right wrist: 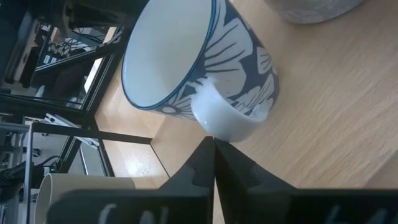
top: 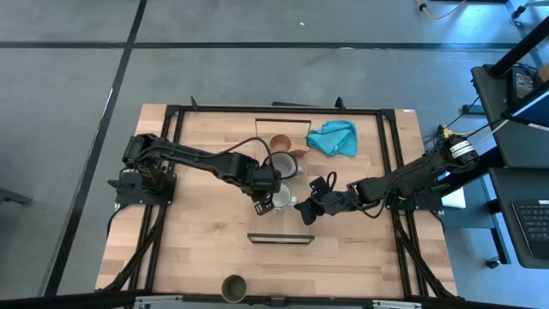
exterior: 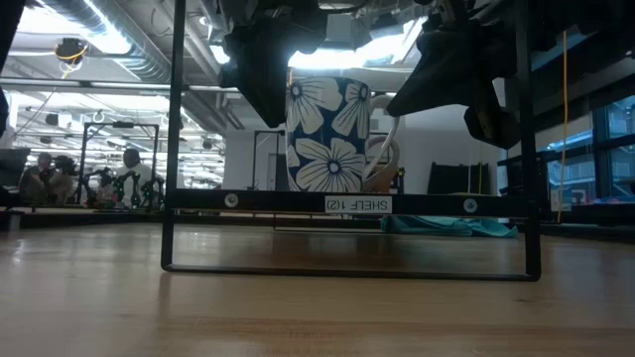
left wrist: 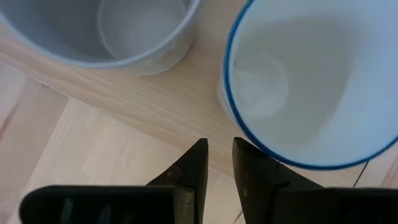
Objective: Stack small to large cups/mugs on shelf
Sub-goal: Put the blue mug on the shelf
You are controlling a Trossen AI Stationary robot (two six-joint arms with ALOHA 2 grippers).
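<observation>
A white-inside mug (top: pixel 281 201) with a dark blue flower pattern stands upright on the long wooden shelf (top: pixel 279 225), near its near end. Farther along the shelf stand a grey mug (top: pixel 281 165) and a tan wooden cup (top: pixel 283 142). My left gripper (left wrist: pixel 217 165) points down at the flowered mug's left side, its fingers slightly apart with nothing between them. My right gripper (right wrist: pixel 214 149) is shut and points at the mug's white handle (exterior: pixel 385 139) from the right. A dark olive cup (top: pixel 233 287) stands at the table's near edge. My left gripper has one finger (left wrist: pixel 252 162) right beside the flowered mug's blue rim (left wrist: pixel 273 158); whether it touches the mug, I cannot tell. My right gripper's shut fingertips lie against the outer curve of the mug's handle (right wrist: pixel 227 124), coming slanting down from the table's right. The mug stands upright on the shelf.
A teal cloth (top: pixel 333 137) lies at the far right, beside the tan cup. The shelf's near black bracket (exterior: pixel 347 203) carries a label and stands raised over the tabletop. Black frame rails (top: pixel 390 172) run along both table sides. People show in the room far behind.
</observation>
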